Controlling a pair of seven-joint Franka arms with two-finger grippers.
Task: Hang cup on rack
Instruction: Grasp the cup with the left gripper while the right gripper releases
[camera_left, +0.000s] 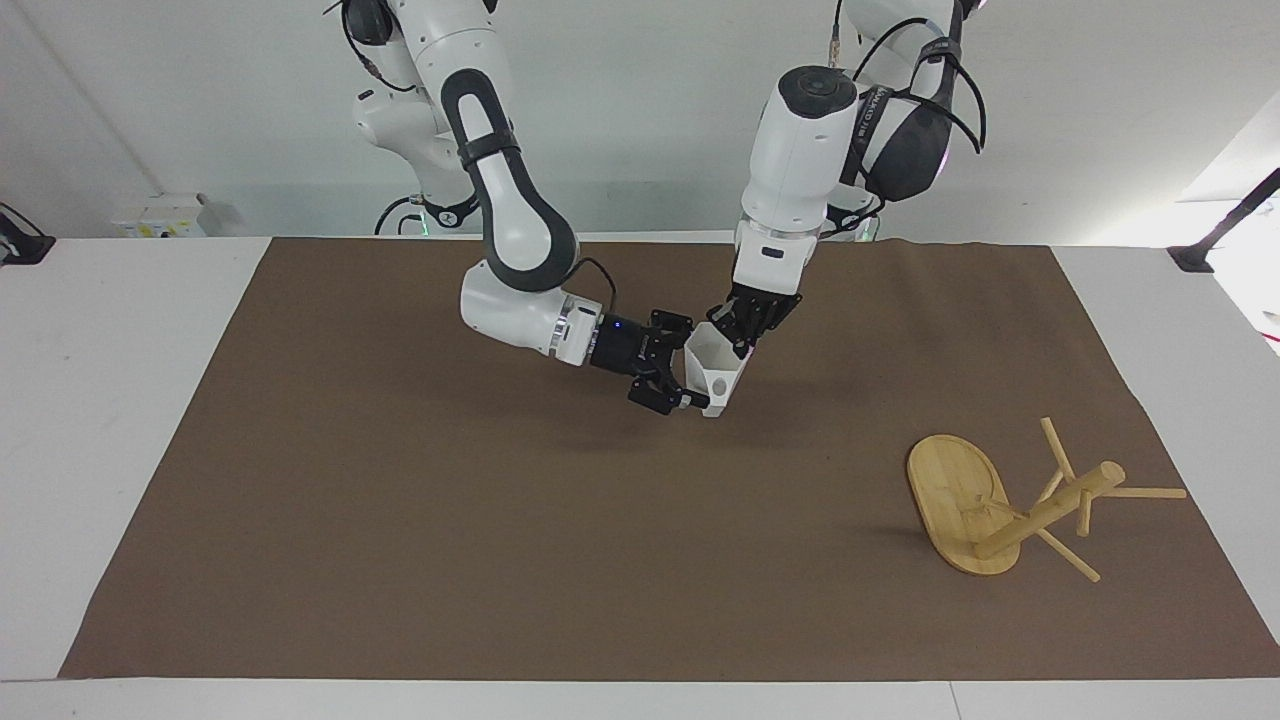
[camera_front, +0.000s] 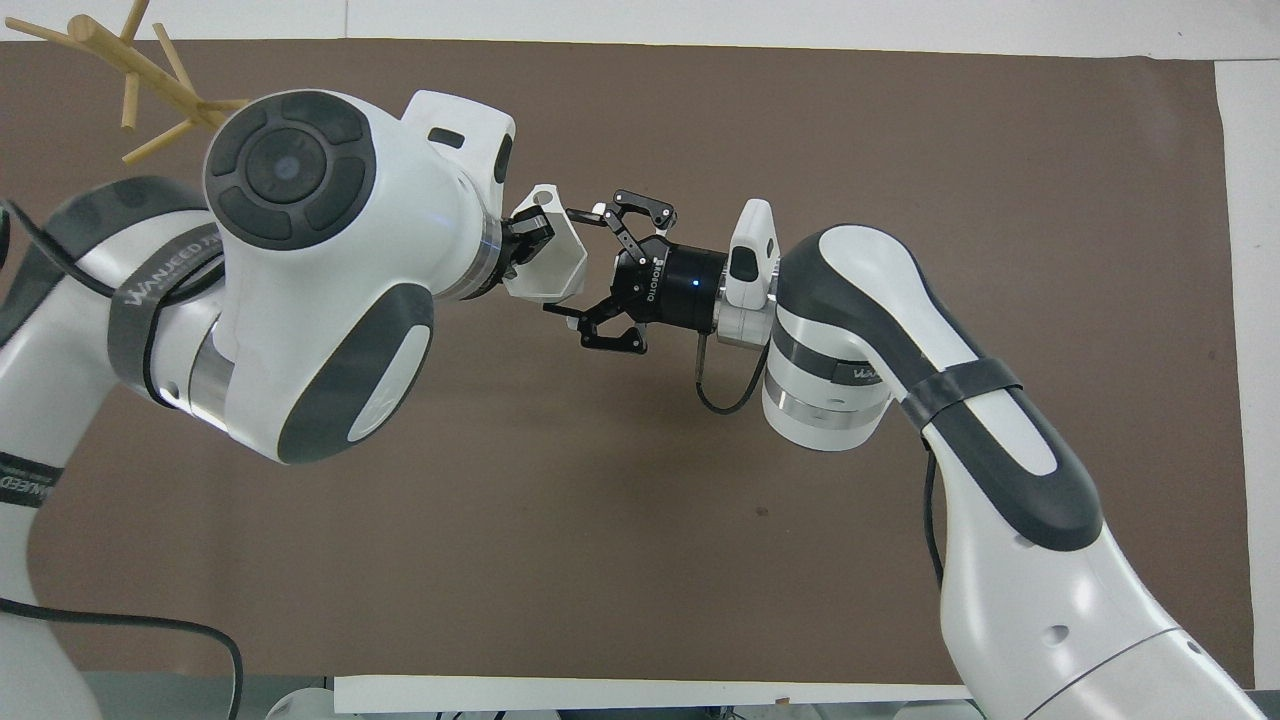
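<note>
Across the brown mat (camera_left: 400, 520) that covers the surface, I have the rack (camera_left: 1010, 505) standing upright on its base at the lower right of the facing frame, toward the left arm's end, well apart from the handover at upper centre. My left pincer (camera_left: 738, 338) is clamped on the rim of the cup (camera_left: 713, 372), which hangs in the air over the mat, tilted. My right pincer (camera_left: 678, 375) stands apart, its fingers spread on either side of the cup's body. I judge I should draw the right arm straight back until clear, so no finger drags the cup. Only the facing view shows the rack's base and the cup clear of the mat; the overhead view shows the spread fingers (camera_front: 573, 314) plainly, while the left arm hides the base.
</note>
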